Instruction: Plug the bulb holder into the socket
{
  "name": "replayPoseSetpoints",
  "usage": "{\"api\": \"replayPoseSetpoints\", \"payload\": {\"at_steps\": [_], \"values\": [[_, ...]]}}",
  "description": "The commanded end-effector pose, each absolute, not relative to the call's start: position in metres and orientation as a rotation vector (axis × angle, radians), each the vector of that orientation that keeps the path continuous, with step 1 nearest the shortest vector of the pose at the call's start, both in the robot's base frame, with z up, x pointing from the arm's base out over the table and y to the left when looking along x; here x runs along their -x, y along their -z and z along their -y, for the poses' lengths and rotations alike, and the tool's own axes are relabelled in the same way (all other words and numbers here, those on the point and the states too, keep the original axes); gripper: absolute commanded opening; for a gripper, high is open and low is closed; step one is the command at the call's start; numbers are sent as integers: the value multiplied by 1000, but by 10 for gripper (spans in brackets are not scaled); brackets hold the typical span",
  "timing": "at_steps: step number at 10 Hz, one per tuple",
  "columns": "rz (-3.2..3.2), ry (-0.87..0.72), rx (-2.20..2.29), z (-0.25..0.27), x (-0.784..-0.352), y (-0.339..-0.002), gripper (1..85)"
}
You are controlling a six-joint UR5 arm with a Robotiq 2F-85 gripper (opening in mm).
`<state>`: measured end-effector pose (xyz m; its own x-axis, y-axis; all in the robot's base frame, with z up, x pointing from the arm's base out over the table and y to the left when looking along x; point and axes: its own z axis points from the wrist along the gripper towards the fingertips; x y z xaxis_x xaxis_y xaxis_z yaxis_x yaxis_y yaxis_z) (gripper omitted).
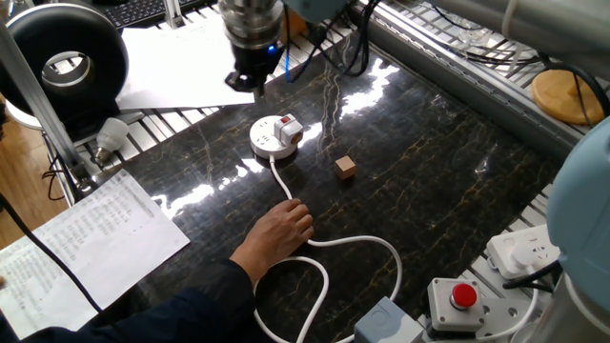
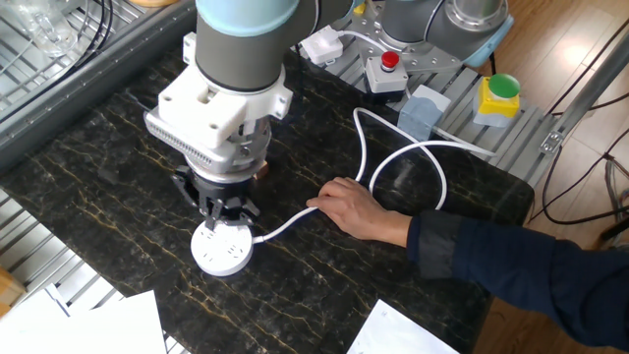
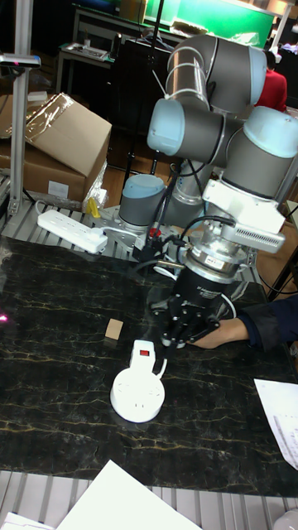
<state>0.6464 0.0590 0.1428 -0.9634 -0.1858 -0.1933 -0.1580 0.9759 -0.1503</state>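
While the socket [image 1: 271, 139] lies left of centre on the dark table [image 1: 429, 181], the bulb holder [image 1: 286, 127] sits plugged into its right edge. Just beyond, the gripper [image 1: 246, 82] hangs empty, jaw gap unclear. A hand [image 1: 282, 229] presses the cord [image 1: 357, 246] nearer.

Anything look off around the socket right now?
A person's hand rests on the socket's cord, inside the arm's workspace. The bulb holder sticks out sideways from the socket, nothing askew. The gripper is clear of it.
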Motion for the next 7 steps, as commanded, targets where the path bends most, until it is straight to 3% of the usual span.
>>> {"api": "replayPoseSetpoints", "payload": {"at_steps": [1,2,3,4,5,6,7], "values": [[-3012,-102,79,-100,-622,-130,13],[-3014,-23,61,-85,-622,-127,13],[-2965,321,304,-25,-629,-135,13],[-2992,228,237,-43,-624,-133,13],[-2998,-67,76,-95,-625,-132,13],[-2986,122,181,-62,-628,-136,13],[-3004,-69,56,-95,-623,-137,13]]}}
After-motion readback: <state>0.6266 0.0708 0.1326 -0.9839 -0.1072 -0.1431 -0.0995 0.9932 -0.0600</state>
